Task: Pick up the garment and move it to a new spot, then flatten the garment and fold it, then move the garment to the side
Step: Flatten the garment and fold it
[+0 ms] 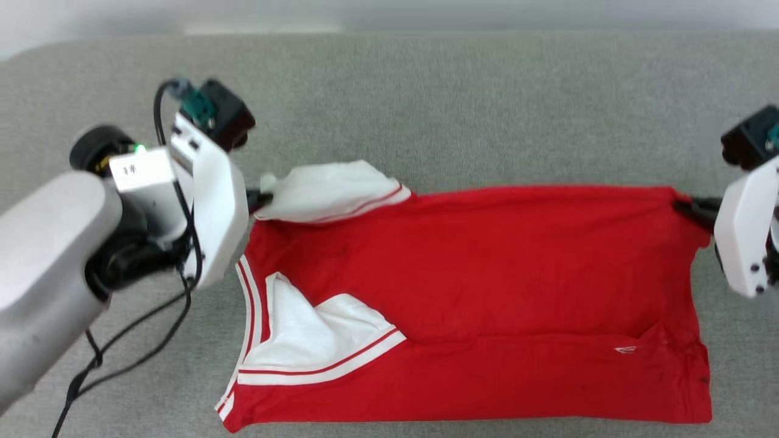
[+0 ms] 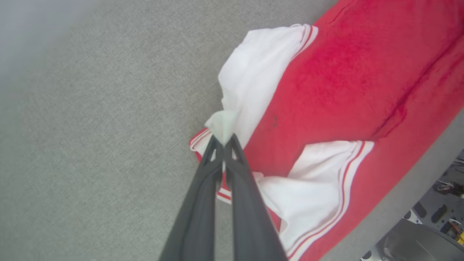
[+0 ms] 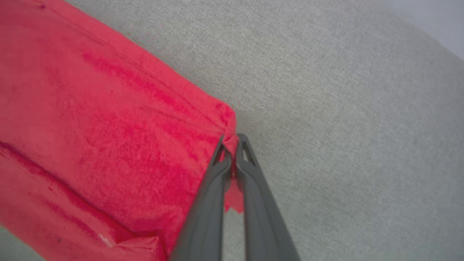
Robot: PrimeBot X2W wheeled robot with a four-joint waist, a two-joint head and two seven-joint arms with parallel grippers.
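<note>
Head view: left claw (image 1: 258, 198) pinches garment (image 1: 487, 274) sleeve, right claw (image 1: 684, 207) its corner; grey mat (image 1: 487, 109) w/ room beyond.

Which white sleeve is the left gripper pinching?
The far sleeve, at the garment's upper edge in the head view; the near sleeve lies free on the red cloth.

I seem to work in a lab: a wide table (image 1: 462, 91) clad in grey cloth, a pale wall (image 1: 389, 15) at the far side, cables hanging from my left arm.
</note>
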